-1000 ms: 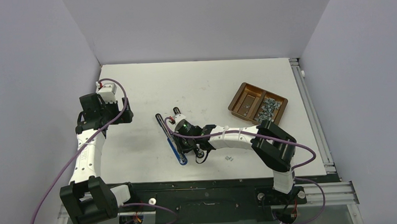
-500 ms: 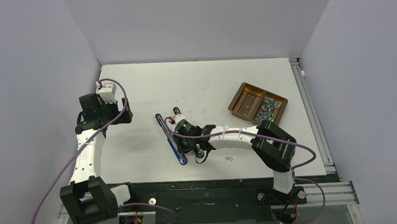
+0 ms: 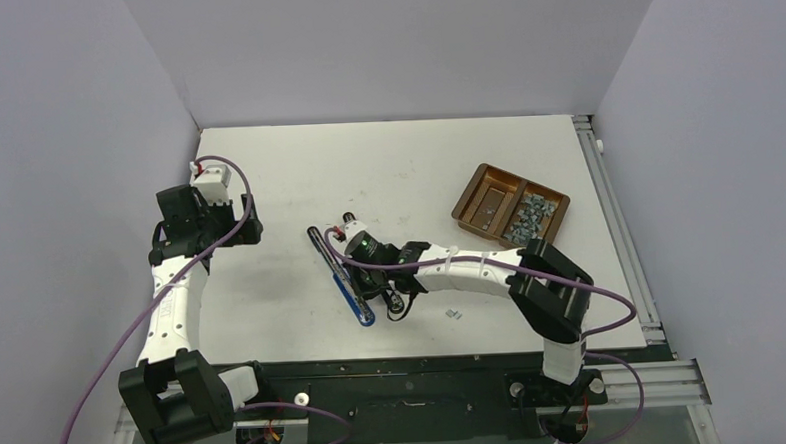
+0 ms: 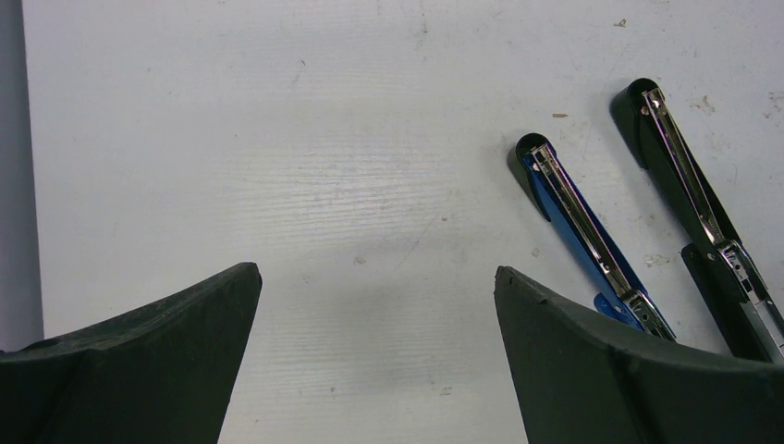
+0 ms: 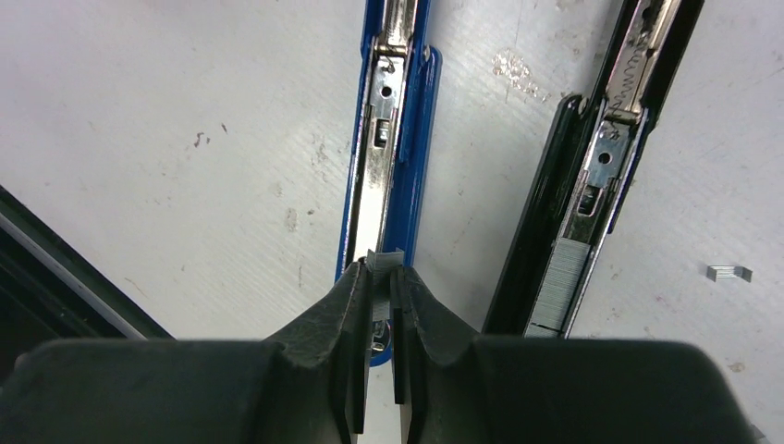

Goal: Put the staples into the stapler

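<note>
Here, ridged silver staples [image 5: 385, 257] over slim blue stapler [image 5: 421, 102]

The table [image 3: 416, 161] is white, flecked with small dark scuffs and grey smears. At two o'clock on it the tray [image 3: 465, 201] is brown, and its staples [image 3: 531, 214] are silver-grey. The blue stapler [image 5: 422, 111] is bright blue around a shiny chrome channel. At three o'clock of it, the black stapler [image 5: 541, 240] has the same chrome and carries a finely ribbed grey staple block [image 5: 559, 296]. The loose strip [image 5: 728, 273] is silver-grey. So is the staple strip [image 5: 386, 258] at the right gripper [image 5: 374, 276], whose fingers [image 5: 324, 324] are matt black. The left gripper [image 4: 377, 273] has black fingers [image 4: 157, 361] too. The left arm [image 3: 173, 312] and right arm [image 3: 471, 269] are white with black joints. The cables [image 3: 228, 165] are purple and the walls [image 3: 381, 42] pale lilac-grey.
</note>
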`<state>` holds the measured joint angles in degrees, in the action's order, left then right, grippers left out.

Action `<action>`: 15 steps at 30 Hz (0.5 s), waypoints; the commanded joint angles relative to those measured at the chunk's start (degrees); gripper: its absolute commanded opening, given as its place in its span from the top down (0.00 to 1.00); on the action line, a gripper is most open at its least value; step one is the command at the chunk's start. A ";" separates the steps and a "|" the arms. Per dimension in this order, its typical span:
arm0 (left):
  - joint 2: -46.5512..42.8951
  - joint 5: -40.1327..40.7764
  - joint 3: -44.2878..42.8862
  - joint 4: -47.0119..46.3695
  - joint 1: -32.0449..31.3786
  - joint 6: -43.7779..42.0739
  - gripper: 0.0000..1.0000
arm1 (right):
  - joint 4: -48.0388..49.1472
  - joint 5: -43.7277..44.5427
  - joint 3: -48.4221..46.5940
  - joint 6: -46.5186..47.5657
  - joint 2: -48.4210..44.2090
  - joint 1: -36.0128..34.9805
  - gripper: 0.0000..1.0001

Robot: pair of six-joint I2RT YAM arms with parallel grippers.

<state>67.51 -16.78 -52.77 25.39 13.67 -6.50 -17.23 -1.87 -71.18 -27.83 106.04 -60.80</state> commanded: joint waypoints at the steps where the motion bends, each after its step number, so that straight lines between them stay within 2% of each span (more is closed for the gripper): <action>1: -1.77 -0.62 -2.07 -0.25 0.39 -0.18 0.04 | -0.67 1.63 -3.50 1.02 -4.58 -0.37 0.92; 8: -1.79 -0.56 -2.24 -0.23 0.46 -0.44 0.04 | -2.51 4.54 -2.34 0.76 -6.31 -0.52 0.92; 15: -1.78 -1.04 -2.16 -0.31 0.39 -0.44 0.04 | -7.44 12.19 6.17 -1.01 -13.80 -0.15 0.91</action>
<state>67.16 -16.80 -52.77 25.41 13.67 -6.59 -21.02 3.75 -68.58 -27.70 98.63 -60.86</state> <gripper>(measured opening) 0.962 0.111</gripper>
